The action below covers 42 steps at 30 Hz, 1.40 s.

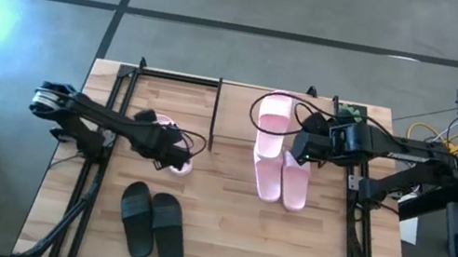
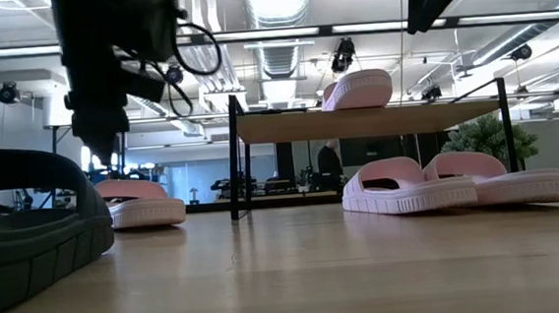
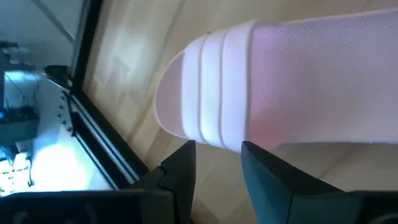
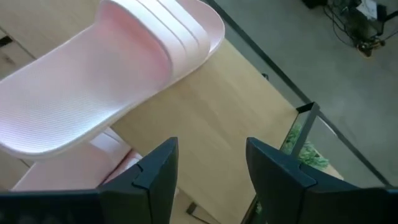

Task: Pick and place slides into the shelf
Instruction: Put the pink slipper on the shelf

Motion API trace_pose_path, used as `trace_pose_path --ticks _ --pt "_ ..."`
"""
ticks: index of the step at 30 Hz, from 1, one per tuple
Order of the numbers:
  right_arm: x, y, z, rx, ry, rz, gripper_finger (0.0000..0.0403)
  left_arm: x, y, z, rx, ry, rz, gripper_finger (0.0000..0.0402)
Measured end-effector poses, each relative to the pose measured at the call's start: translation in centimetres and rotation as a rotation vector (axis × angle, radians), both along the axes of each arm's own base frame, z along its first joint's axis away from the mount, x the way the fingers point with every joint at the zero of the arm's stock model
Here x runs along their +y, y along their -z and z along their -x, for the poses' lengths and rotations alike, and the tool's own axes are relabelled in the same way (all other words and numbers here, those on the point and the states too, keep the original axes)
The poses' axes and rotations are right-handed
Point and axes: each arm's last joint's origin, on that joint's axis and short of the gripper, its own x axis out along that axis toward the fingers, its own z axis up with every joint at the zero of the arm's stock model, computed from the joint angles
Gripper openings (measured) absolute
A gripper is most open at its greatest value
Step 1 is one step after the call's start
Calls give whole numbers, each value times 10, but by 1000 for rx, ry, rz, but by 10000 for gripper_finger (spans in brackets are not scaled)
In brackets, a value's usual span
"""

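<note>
Slides lie scattered over the tabletop [image 1: 219,240]: a black pair [image 1: 153,221] near the front, a pink pair [image 1: 282,180] beside the shelf [image 1: 240,116], one pink slide [image 1: 274,118] on the shelf's top board. The left pincer [image 1: 175,155] hovers over another pink slide [image 1: 171,145] at the left, fingers apart, gripping nothing. The right pincer [image 1: 301,147] hangs above the shelf's edge, open too, empty.

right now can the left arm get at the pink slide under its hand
Probably yes. The left hand hangs open right at the pink slide, its fingers apart beside the slide's end, with nothing between them.
</note>
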Motion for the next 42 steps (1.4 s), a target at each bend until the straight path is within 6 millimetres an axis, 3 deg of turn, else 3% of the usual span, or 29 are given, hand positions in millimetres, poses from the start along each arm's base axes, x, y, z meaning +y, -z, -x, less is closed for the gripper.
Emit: trace_pose_path --ticks 15,23,31,36,42 --pt "2 1 -1 -26 22 -39 180 6 35 -19 187 22 27 114" --pt "2 2 -2 -33 25 -63 180 17 41 -22 215 28 -99 114" --pt "2 2 -2 -39 31 -65 180 35 44 -30 194 64 -89 112" --pt "2 2 -2 -38 31 -64 180 46 45 -32 194 75 -80 85" --pt "2 2 -2 -37 30 -62 180 56 45 -30 237 97 -70 23"
